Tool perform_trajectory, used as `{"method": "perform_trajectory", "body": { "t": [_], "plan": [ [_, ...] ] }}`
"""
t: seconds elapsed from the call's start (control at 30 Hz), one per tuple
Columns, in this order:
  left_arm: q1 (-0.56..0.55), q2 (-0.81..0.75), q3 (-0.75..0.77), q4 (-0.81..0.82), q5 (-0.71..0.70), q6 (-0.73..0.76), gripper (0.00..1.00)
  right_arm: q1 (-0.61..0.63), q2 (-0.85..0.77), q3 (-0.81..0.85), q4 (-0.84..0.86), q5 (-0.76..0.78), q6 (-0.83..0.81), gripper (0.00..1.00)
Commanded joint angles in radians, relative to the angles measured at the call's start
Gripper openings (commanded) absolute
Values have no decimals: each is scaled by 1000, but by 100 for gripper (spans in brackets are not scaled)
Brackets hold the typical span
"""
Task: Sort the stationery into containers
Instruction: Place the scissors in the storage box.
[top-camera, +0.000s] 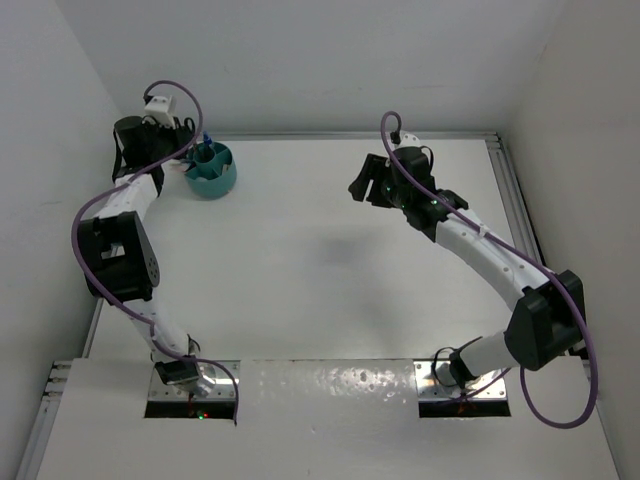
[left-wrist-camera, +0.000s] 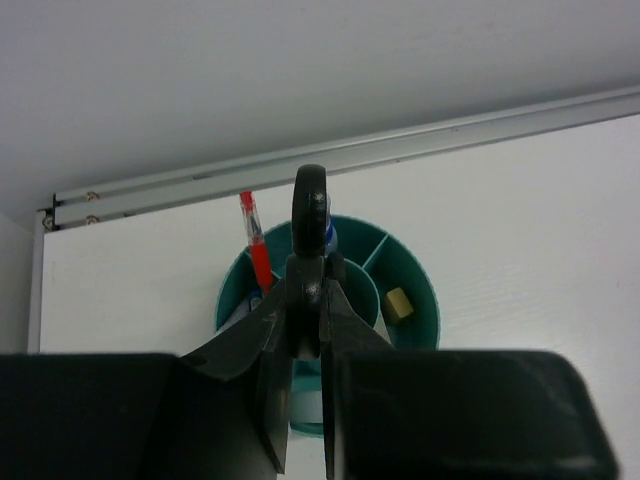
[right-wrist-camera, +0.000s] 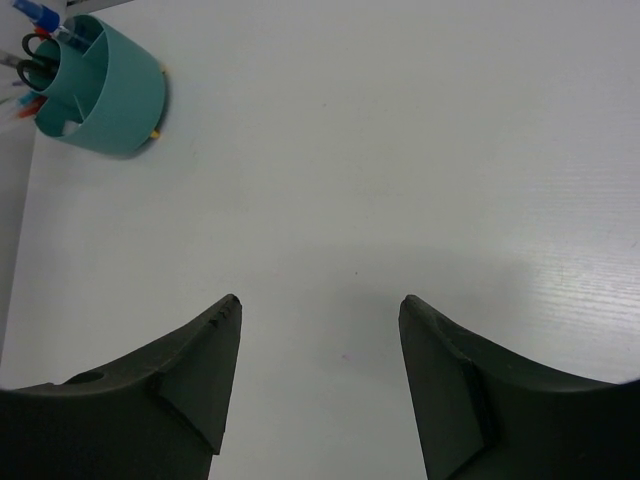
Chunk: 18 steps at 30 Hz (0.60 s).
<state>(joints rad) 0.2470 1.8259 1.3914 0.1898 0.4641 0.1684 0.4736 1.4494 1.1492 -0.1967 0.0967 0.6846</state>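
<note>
The right pincer (right-wrist-camera: 320, 305) hangs over the bare middle of the white table (top-camera: 300, 280). Its jaws stand wide apart with nothing between them, and nothing lies under or beside it. It is well apart from the far-left corner where the stationery is gathered.

There the left pincer (left-wrist-camera: 305, 320) is above the teal organiser cup (left-wrist-camera: 430, 320), its jaws clamped together on a pair of black scissors (left-wrist-camera: 308, 190). The scissors stand upright with their long axis vertical. The handle loop is on top and is seen edge-on. The blades are hidden behind the fingers, so how deep they reach cannot be told.

The pincer's own dark body blocks the near side of the cup. Past the fingers, a red pen (left-wrist-camera: 258, 255) stands in a compartment to the left, end up and leaning slightly left. A tan eraser (left-wrist-camera: 398, 303) lies low in a compartment to the right, apart from the scissors. A glue bottle (right-wrist-camera: 33, 13) with a blue cap rises at the cup's far side, just behind the scissor loop.

The cup sits on the table near its far edge. Beyond it a metal rail (left-wrist-camera: 400, 140) runs along that edge, with the white wall (left-wrist-camera: 300, 60) behind.
</note>
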Motion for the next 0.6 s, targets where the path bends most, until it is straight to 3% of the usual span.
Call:
{"method": "perform_trajectory", "body": {
  "t": [0.0,0.2,0.3,0.4,0.57],
  "plan": [
    [-8,4,-6,71,-13,8,0,-3,-9,40,0,9,-3,63],
    [-14,13,-38,62,-2,46,0,-1,-15,32,2,14,-2,63],
    [-17,13,-60,68,11,66,21,-3,-15,35,0,14,-2,63],
    [-15,19,-51,69,2,63,36,-3,-18,43,-13,14,-8,64],
    [-5,19,1,62,10,16,46,-3,-40,37,-21,24,-11,64]
  ]
}}
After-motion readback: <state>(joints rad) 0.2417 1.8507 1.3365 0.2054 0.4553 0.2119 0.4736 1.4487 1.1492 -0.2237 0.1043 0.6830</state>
